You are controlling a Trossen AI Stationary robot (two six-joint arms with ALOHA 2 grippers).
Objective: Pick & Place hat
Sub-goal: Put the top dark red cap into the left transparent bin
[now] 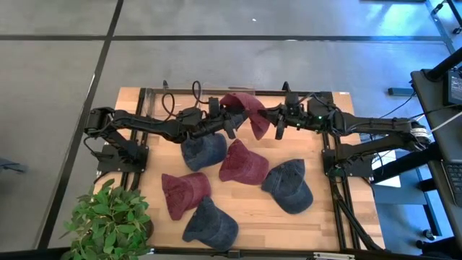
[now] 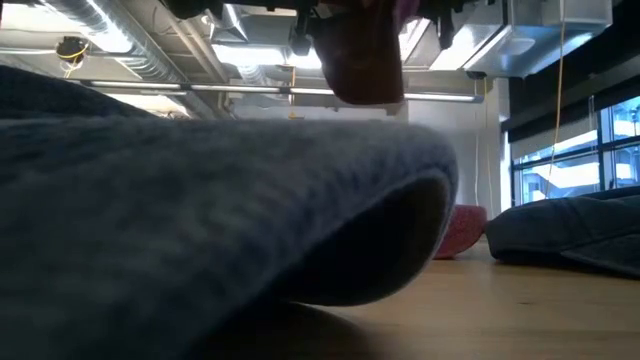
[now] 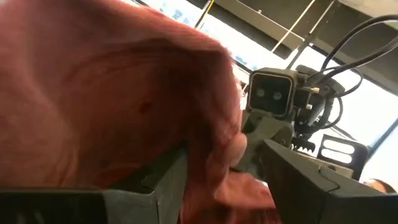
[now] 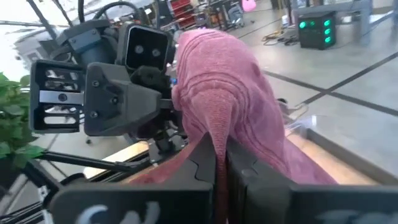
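Nearest to the low camera we see a blue hat that fills much of the lower left of the picture and hides most of the table behind it. Past its brim we can see a piece of a red hat and another blue hat lying on the wood.

From above, we count five hats lying on the table: a blue one under the left arm, a red one in the middle, a blue one toward the right edge, a red one toward the left edge, and a blue one at the near edge. A green plant stands at the near left corner.

The task's hat is a sixth one, a raised red hat, held in the air above the far edge of the table, between both arms. The left gripper comes to it from the left and the right gripper from the right. In the left wrist view the fingers are still closing on the red cloth, so this gripper does not pinch the hat yet. In the right wrist view the two fingers are pressed almost together with a fold of the pink-red cloth between them. The two grippers are just beside each other, and each wrist camera sees the other one behind the cloth.
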